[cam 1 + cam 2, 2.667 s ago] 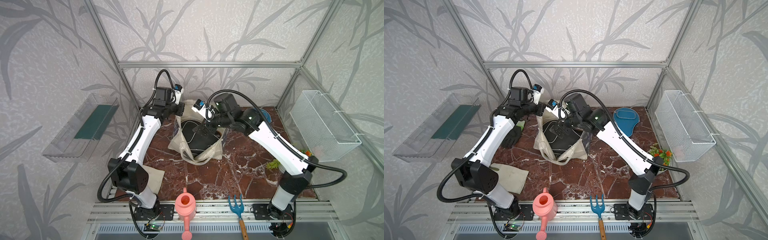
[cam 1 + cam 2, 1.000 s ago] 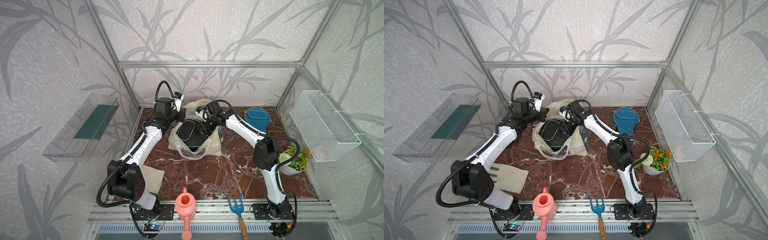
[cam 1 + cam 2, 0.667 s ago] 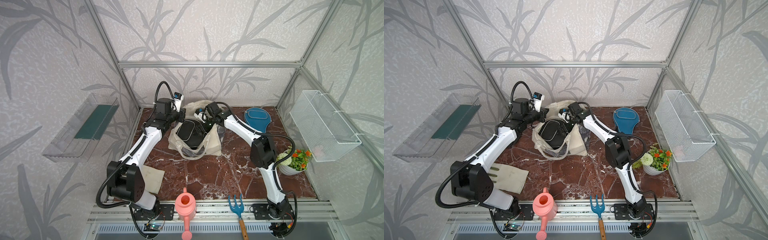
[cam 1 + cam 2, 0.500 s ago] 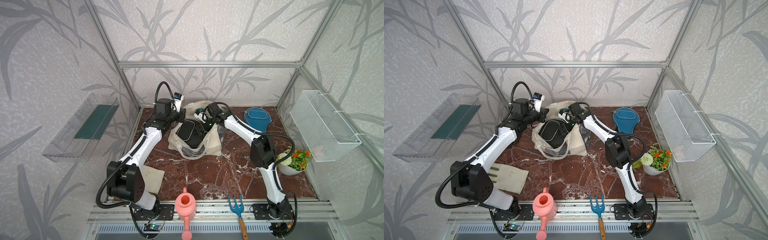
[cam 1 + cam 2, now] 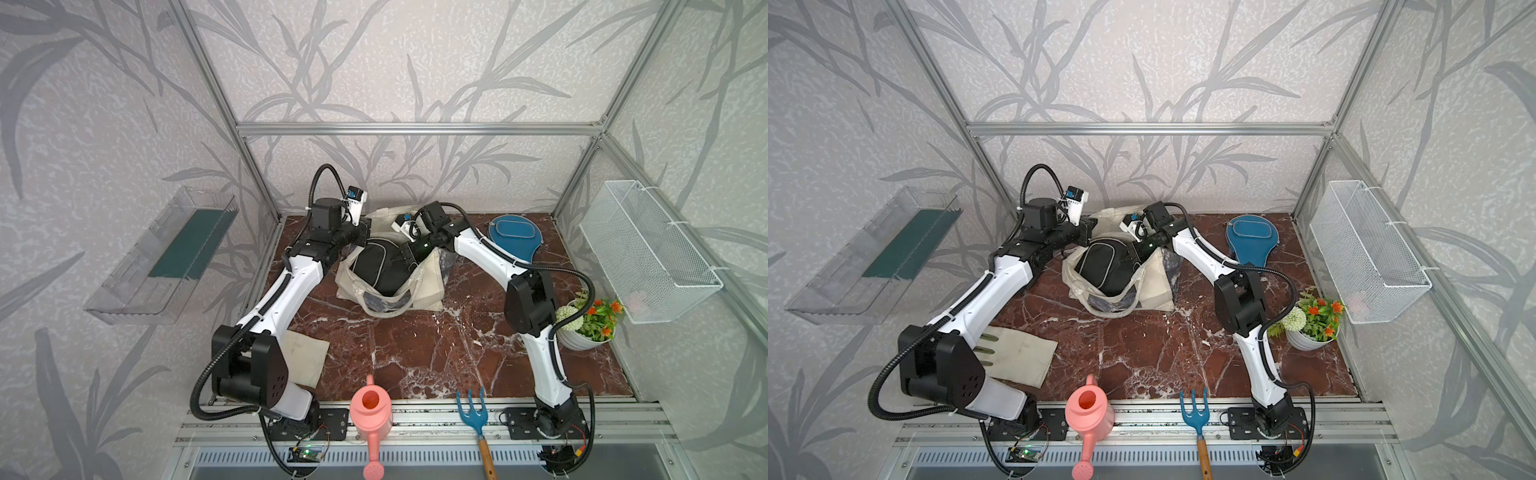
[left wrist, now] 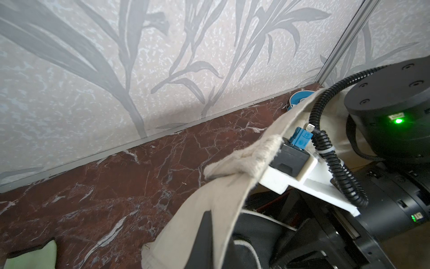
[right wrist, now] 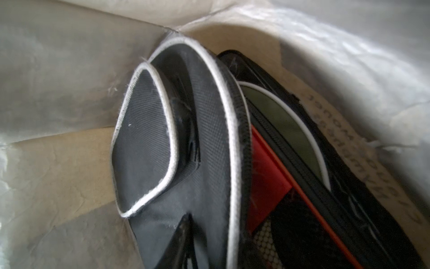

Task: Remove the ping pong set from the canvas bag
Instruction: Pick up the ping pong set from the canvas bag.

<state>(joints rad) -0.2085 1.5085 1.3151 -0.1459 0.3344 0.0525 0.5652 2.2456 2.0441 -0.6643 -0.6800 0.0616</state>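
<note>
Glove, beige, flat on tabletop, well off to front-left of canvas bag. Left gripper sits at bag's left rim, clenched on the canvas edge; in left wrist view cream fabric runs between its fingers. Bag is slumped on tabletop w/ mouth gaping and rope handle trailing at its front. Black case w/ pale piping lies in bag's mouth, most of it in plain sight. Right gripper is inside bag at black case's right edge, clenched on it. Right wrist view shows, packed vs. black case inside bag, a red-paddle case and an olive case. Blue case is out on tabletop, right of bag, not touching. Flower pot stands far to bag's front-right.
</note>
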